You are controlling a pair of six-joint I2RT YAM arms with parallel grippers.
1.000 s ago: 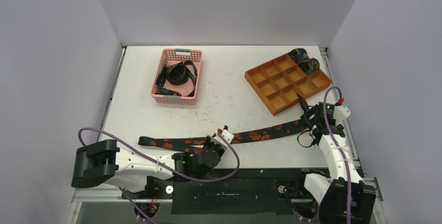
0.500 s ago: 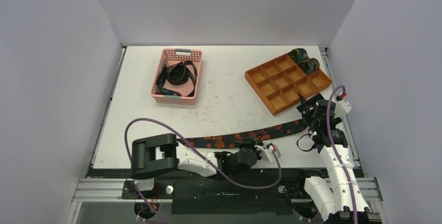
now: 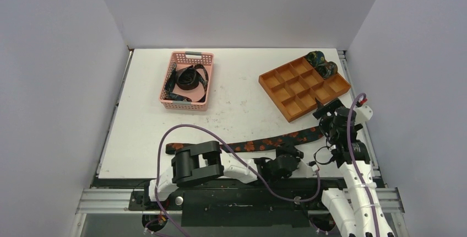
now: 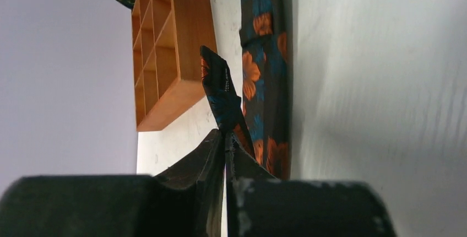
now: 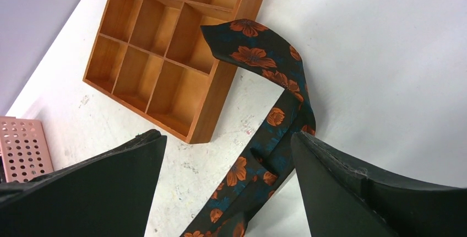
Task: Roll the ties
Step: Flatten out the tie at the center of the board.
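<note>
A long dark tie [image 3: 250, 146] with orange flowers and blue-green leaves lies flat across the near part of the white table [image 3: 237, 99], running from the left toward the right edge. Its pointed wide end curls up off the surface just beside the near corner of the orange compartment tray [image 3: 300, 91]. The right gripper [image 5: 227, 138] hangs over that end with its fingers spread wide on either side of the strip, holding nothing. The left gripper [image 4: 224, 138] is stretched far to the right along the tie's near edge, jaws pressed together, and some of its cloth is caught between them. A purple cable [image 3: 190, 127] arcs over the tie's left part. Two rolled ties [image 3: 322, 63] sit in the tray's far corner compartments, and more loose ties [image 3: 187, 78] are heaped in the pink basket [image 3: 190, 56] at the back left
</note>
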